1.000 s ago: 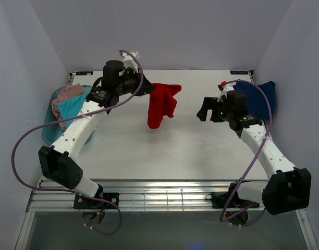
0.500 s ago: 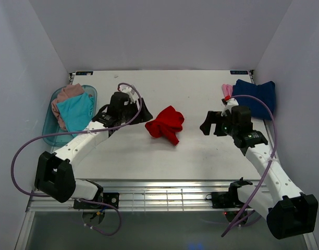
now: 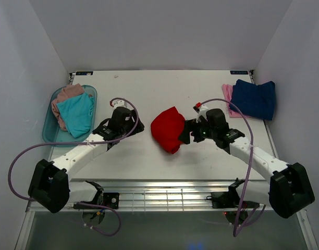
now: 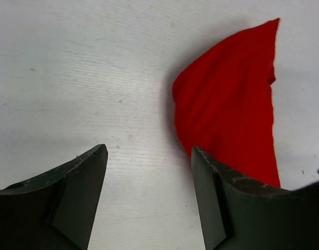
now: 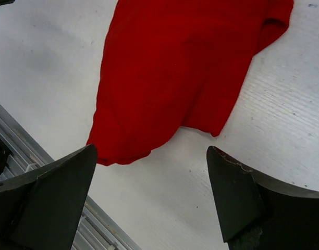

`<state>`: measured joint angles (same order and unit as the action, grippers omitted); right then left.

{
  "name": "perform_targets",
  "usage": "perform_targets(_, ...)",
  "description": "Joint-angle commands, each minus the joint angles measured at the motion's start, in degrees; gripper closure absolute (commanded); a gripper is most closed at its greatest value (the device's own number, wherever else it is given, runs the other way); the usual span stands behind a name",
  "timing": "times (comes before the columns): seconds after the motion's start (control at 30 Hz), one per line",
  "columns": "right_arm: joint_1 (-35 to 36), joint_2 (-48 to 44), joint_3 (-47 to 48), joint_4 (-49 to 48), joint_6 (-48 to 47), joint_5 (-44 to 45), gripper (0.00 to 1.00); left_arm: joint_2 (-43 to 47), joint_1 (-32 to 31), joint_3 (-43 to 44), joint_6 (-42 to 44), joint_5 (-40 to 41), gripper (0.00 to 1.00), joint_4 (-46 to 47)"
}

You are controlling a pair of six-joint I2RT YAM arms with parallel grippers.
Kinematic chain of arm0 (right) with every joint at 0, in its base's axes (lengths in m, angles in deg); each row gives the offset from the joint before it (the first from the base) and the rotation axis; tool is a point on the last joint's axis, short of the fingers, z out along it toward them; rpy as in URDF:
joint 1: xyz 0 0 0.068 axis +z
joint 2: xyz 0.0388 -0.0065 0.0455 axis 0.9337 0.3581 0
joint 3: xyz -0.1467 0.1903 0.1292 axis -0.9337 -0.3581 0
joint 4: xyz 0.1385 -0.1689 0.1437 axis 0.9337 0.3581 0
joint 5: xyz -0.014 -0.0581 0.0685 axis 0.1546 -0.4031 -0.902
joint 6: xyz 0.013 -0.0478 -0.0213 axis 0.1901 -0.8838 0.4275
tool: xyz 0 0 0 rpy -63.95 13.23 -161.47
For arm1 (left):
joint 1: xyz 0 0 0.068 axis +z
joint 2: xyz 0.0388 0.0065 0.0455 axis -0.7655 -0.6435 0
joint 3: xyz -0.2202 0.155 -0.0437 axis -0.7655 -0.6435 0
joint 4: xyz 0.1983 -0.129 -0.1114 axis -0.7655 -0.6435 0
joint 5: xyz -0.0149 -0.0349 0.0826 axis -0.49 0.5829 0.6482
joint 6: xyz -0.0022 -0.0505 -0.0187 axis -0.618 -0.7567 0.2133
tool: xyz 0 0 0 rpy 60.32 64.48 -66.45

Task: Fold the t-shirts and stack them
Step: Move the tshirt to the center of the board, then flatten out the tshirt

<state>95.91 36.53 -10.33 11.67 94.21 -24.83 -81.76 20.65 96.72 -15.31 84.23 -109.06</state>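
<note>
A bright red t-shirt (image 3: 168,129) lies crumpled in the middle of the white table (image 3: 164,88). It also fills the upper right of the left wrist view (image 4: 230,101) and the top of the right wrist view (image 5: 175,67). My left gripper (image 3: 139,126) stands open just left of it, with only bare table between its fingers (image 4: 149,151). My right gripper (image 3: 183,133) stands open at the shirt's right edge, holding nothing (image 5: 151,156). A folded navy t-shirt (image 3: 254,99) rests on a light pink one (image 3: 228,95) at the back right. Turquoise (image 3: 77,113) and pink-beige (image 3: 68,94) t-shirts lie in the tub.
A translucent teal plastic tub (image 3: 48,134) stands at the left edge of the table. A metal rail (image 3: 159,195) runs along the near edge, and shows at the lower left of the right wrist view (image 5: 45,161). White walls close in the sides and back.
My left gripper opened and let go of the red t-shirt, which dropped to the table in a heap. Both arms lowered, the right one moving left.
</note>
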Motion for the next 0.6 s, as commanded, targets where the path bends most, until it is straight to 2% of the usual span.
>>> perform_targets(0.0, 3.6, 3.8, -0.6, -6.4, 2.5, 3.0, 0.09, 1.8, -3.0, -2.6, -0.6, -2.7, 0.25, 6.4)
perform_targets(0.2, 4.6, 15.6, 0.2, -12.6, 3.5, 6.2, 0.25, -2.0, -7.9, -3.2, -1.7, -3.2, 0.26, 9.5)
perform_targets(0.3, 4.8, 20.6, 2.1, -13.8, 3.2, 6.6, 0.41, -3.3, -10.3, -3.3, -1.9, -2.2, 0.26, 10.3)
perform_targets(0.4, 5.1, 23.4, 4.2, -13.6, 3.0, 7.3, 0.87, -4.0, -11.4, -3.5, -1.9, -1.7, 0.26, 10.5)
perform_targets(0.43, 5.3, 23.7, 4.8, -13.2, 3.0, 7.3, 0.92, -4.1, -11.6, -3.7, -1.8, -1.6, 0.26, 10.5)
perform_targets(0.57, 7.2, 21.4, 9.1, -8.6, 1.4, 10.2, 0.92, -4.2, -11.9, -3.6, -1.5, -1.2, 0.26, 10.6)
